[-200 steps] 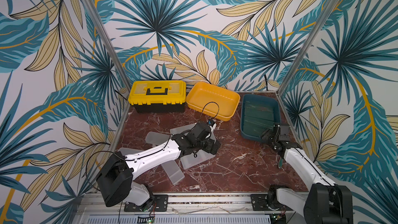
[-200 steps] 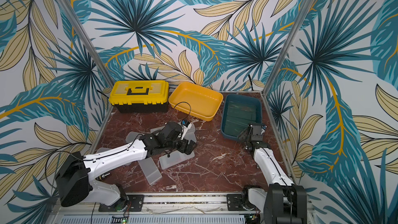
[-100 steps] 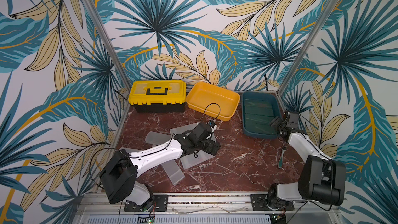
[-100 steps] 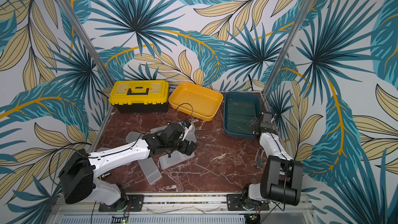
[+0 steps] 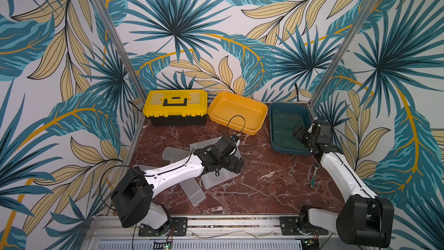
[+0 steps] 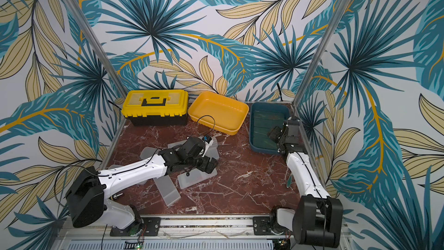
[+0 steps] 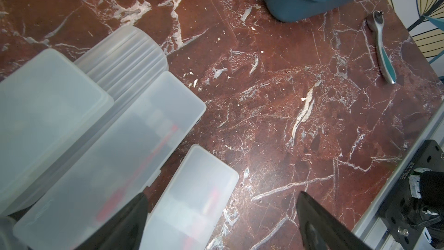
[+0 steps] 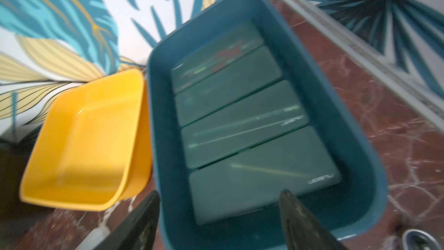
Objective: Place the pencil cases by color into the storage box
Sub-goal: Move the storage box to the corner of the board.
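Marble counter, leafy walls; green pencil cases are showing unreadable logos; left end effector, right end effector hanging open.

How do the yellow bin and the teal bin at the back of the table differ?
The yellow bin is empty; the teal bin holds four dark green pencil cases lying flat side by side. The yellow bin sits skewed to the table edge; the teal bin lies square to it. Both are open, rectangular plastic bins with rounded corners.
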